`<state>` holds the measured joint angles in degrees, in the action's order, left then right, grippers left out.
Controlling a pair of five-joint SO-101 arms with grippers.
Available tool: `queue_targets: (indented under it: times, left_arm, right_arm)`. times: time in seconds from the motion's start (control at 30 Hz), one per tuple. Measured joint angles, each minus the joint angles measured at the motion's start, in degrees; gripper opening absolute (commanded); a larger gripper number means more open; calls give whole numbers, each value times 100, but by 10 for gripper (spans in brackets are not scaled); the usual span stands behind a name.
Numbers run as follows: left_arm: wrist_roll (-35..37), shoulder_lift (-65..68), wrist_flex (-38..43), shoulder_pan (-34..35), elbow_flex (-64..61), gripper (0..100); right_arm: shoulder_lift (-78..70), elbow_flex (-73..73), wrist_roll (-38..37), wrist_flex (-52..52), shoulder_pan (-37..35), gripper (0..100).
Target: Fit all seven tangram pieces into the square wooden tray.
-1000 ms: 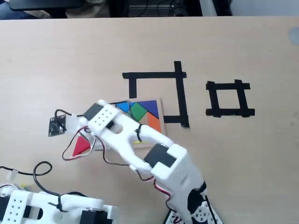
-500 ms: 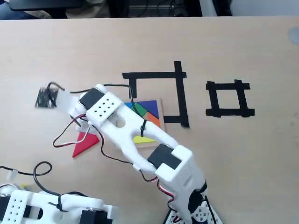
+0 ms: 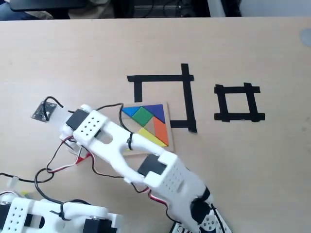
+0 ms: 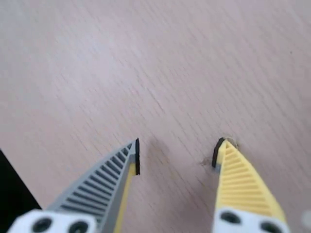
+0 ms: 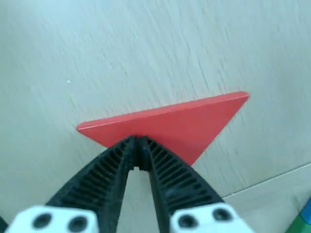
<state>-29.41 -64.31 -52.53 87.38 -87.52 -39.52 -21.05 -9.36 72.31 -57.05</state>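
Pressing together the black ribbed fingers of my right gripper (image 5: 138, 147), I hold their tips against one edge of the red triangle (image 5: 175, 124), with nothing pinched between them. It is a thin, flat, smooth-faced piece. It lies on the pale wood-grain table (image 3: 252, 165), outside the square wooden tray (image 3: 168, 124) and near its left side. My white right arm (image 3: 146, 165) stretches from the near edge out to the left over it.

Inside the tray sit flat coloured shapes: a blue triangle (image 3: 148, 109), a green square (image 3: 142, 116), an orange piece (image 3: 161, 129) and a yellow piece (image 3: 151, 137). Just beyond the tray, black tape (image 3: 163, 77) marks an open square, with a smaller tape square (image 3: 239, 103) to the right.

My left gripper (image 4: 177, 155) hangs over bare table with its jaws spread, one finger ribbed grey and one ribbed yellow, both with black tips.
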Motion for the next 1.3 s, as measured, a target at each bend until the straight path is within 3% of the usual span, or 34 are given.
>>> queue_targets:
  times: [0.27, 0.43, 0.83, 1.0, 1.13, 1.3]
  left_arm:
    - [0, 0, 0, 0, -9, 263]
    - [0, 0, 0, 0, -18, 263]
    - [0, 0, 0, 0, -18, 263]
    - [0, 0, 0, 0, -18, 263]
    - [0, 0, 0, 0, -18, 263]
    - [0, 0, 0, 0, -18, 263]
  right_arm:
    - [-510, -659, -70, 369, 26, 11]
    - [-897, -1284, -105, 659, 466, 11]
    - [-1776, -3182, -1820, 1547, 1240, 11]
    - [-2040, -3815, -2259, 1899, 1231, 11]
    - [-2066, -4343, -2207, 2330, 1231, 11]
    - [-2180, -5301, -1160, 2338, 1530, 11]
